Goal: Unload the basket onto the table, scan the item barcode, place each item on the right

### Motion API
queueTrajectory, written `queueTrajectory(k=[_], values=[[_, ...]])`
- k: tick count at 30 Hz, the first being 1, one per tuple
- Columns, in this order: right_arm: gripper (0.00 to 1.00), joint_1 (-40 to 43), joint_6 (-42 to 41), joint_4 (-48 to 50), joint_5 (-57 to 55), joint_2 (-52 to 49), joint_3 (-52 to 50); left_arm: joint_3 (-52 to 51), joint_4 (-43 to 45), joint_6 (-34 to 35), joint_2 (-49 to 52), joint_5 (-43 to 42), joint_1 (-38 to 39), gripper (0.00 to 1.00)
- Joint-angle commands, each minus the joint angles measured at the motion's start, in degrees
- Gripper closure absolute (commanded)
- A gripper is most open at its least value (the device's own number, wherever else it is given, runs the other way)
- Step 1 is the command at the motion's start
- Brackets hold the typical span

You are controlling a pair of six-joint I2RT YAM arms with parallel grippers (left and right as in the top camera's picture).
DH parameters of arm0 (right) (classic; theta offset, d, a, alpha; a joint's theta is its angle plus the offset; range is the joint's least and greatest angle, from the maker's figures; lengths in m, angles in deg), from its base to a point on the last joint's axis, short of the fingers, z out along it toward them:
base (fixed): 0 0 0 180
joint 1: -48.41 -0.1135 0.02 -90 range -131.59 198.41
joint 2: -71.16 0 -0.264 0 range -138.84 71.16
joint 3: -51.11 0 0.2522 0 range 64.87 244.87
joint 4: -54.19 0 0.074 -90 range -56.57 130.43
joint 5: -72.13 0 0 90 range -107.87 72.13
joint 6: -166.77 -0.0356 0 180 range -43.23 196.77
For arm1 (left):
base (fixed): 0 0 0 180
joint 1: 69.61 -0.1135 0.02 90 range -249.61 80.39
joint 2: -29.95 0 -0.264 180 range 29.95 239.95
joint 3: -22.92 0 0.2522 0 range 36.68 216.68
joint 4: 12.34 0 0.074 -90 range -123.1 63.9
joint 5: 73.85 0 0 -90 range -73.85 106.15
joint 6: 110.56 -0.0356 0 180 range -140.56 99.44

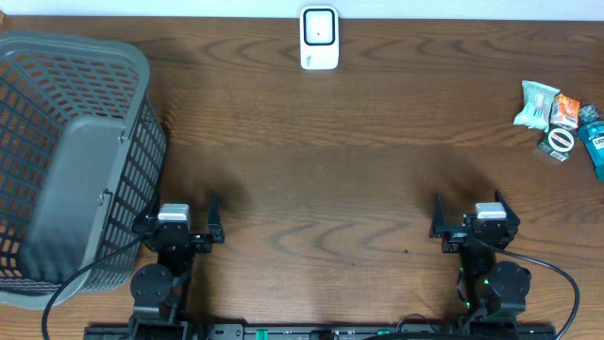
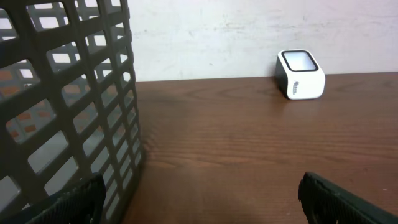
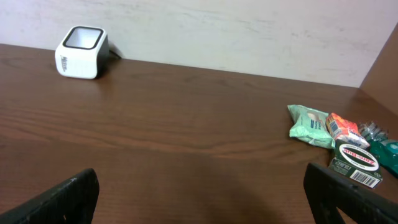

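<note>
A white barcode scanner [image 1: 319,38] stands at the table's far edge, also in the left wrist view [image 2: 300,74] and the right wrist view [image 3: 81,43]. A small heap of items lies far right: a pale green packet [image 1: 536,104] [image 3: 311,124], an orange packet [image 1: 566,110] [image 3: 343,127], a black-labelled item with a barcode [image 1: 559,142] [image 3: 356,163] and a teal item [image 1: 593,142]. My left gripper [image 1: 179,219] [image 2: 200,193] is open and empty beside the basket. My right gripper [image 1: 470,212] [image 3: 200,186] is open and empty, well short of the items.
A large grey mesh basket [image 1: 66,161] fills the left side and stands close to my left gripper's left finger [image 2: 68,202]. Bare brown wood lies between both grippers and the scanner.
</note>
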Motion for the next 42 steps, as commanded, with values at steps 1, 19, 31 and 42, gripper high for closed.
queueTrajectory(k=[1,19,31,42], values=[[0.01,-0.4,0.9,-0.3,-0.9,-0.1,-0.1,-1.2,-2.1,0.3,-0.7,-0.1,-0.3,0.02],[0.01,-0.4,0.9,-0.3,-0.9,0.5,-0.1,-1.2,-2.1,0.3,-0.7,-0.1,-0.3,0.02],[0.01,-0.4,0.9,-0.3,-0.9,3.8,-0.1,-1.2,-2.1,0.3,-0.7,-0.1,-0.3,0.02],[0.01,-0.1,0.8,-0.3,-0.9,3.8,-0.1,-1.2,-2.1,0.3,-0.7,-0.1,-0.3,0.02]])
